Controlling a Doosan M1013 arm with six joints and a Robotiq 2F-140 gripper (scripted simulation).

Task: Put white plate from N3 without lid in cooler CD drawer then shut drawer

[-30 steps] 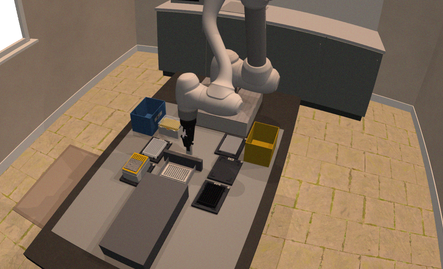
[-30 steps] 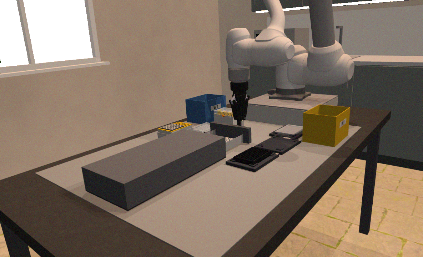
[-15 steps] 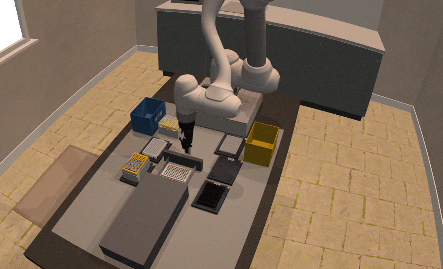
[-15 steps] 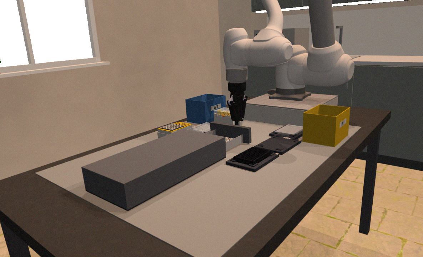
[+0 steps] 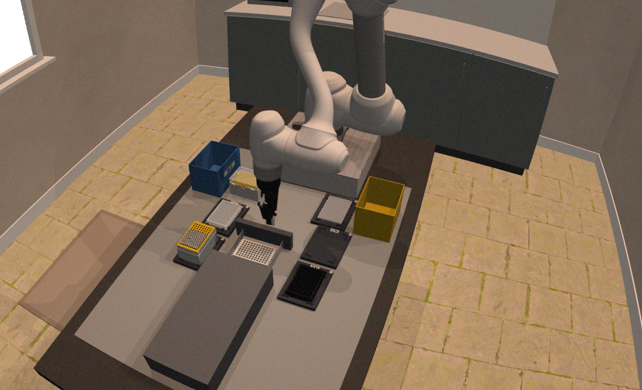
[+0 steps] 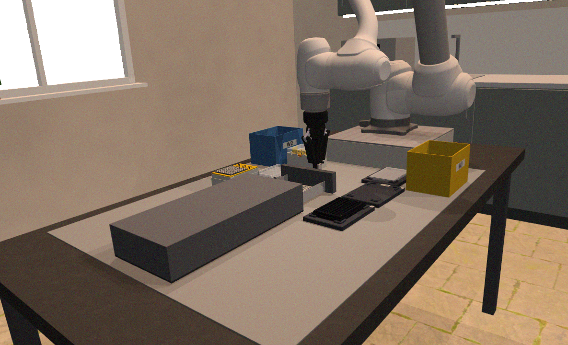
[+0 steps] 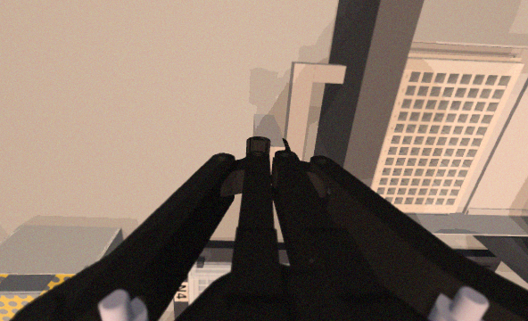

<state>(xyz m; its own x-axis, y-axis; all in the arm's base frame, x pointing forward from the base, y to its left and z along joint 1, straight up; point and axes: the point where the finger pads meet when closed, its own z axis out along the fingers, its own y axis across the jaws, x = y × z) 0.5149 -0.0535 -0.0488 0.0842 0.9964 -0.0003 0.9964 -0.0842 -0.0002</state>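
The grey cooler CD (image 5: 211,320) lies along the bench, and its drawer is pulled out toward the arm's base. The white plate (image 5: 254,252) lies flat and right way up in the drawer, without a lid. It also shows in the wrist view (image 7: 438,138). My gripper (image 5: 270,220) is shut and empty. It points down just on the base side of the dark drawer front (image 5: 264,232), and in the wrist view its tips (image 7: 270,153) are next to the pale bar handle (image 7: 306,102). I cannot tell if they touch it. No lamp shows.
An empty dark nest (image 5: 326,246) lies right of the drawer, with a black plate (image 5: 304,283) nearer the camera and a lidded plate (image 5: 334,209) behind. The yellow bin (image 5: 379,208) is at the right. The blue bin (image 5: 214,167), two tip boxes (image 5: 195,240) and another white plate (image 5: 224,213) are at the left.
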